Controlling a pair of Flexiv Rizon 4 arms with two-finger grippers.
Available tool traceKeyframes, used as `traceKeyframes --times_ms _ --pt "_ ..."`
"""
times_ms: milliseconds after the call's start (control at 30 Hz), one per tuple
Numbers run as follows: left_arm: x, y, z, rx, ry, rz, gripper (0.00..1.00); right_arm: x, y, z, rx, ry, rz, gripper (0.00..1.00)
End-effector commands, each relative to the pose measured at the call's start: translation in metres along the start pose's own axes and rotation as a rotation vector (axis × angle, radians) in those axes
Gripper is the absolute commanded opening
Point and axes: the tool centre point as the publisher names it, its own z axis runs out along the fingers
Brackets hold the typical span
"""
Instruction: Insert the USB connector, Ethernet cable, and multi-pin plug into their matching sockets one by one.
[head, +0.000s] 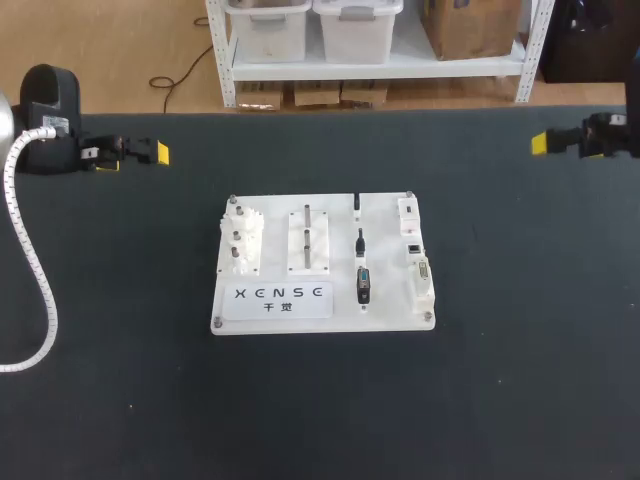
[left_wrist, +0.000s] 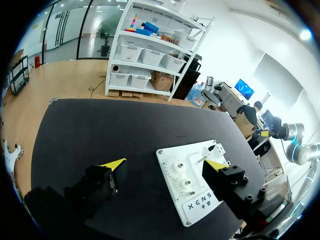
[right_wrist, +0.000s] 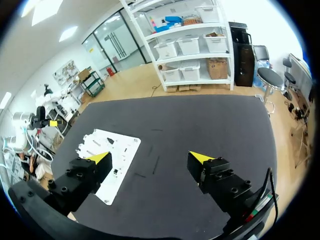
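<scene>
A white task board (head: 322, 265) lies mid-table. In its middle column three black plugs rest in a row: a thin one (head: 357, 206) at the back, a cable plug (head: 360, 243) and a wider multi-pin plug (head: 364, 286) at the front. White sockets (head: 415, 250) line its right edge. My left gripper (head: 133, 157) hovers at the far left of the table, open and empty, with the board (left_wrist: 200, 200) beyond its right finger. My right gripper (head: 545, 143) is at the far right, open and empty (right_wrist: 150, 157), well away from the board (right_wrist: 112, 150).
On the board's left part stand a white gear block (head: 243, 240) and a peg block (head: 308, 240). A white ribbed hose (head: 40, 290) from my left arm curves over the table's left side. Black table (head: 520, 380) surrounds the board.
</scene>
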Motion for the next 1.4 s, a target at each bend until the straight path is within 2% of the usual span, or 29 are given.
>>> traceKeyframes --times_ms 33,300,400,633,933,967,1033,1400 --pt "0.000 0.000 0.000 0.000 0.000 0.000 1.00 -0.016 0.039 0.023 0.095 0.041 -0.023 1.00" --pt "0.000 0.000 0.000 0.000 0.000 0.000 1.00 -0.019 0.102 0.065 0.166 0.195 -0.082 1.00" --pt "0.000 0.000 0.000 0.000 0.000 0.000 1.00 -0.012 0.123 0.084 0.196 0.250 -0.103 1.00" --pt "0.000 0.000 0.000 0.000 0.000 0.000 1.00 0.014 0.151 0.122 0.375 0.406 -0.091 1.00" --pt "0.000 0.000 0.000 0.000 0.000 0.000 1.00 0.028 0.169 0.161 0.507 0.424 -0.015 1.00" --pt "0.000 0.000 0.000 0.000 0.000 0.000 1.00 0.029 0.170 0.164 0.508 0.423 -0.017 1.00" --pt "0.000 0.000 0.000 0.000 0.000 0.000 1.00 0.030 0.172 0.166 0.456 0.400 -0.005 1.00" --pt "0.000 0.000 0.000 0.000 0.000 0.000 1.00 0.030 0.172 0.166 0.456 0.400 -0.005 1.00"
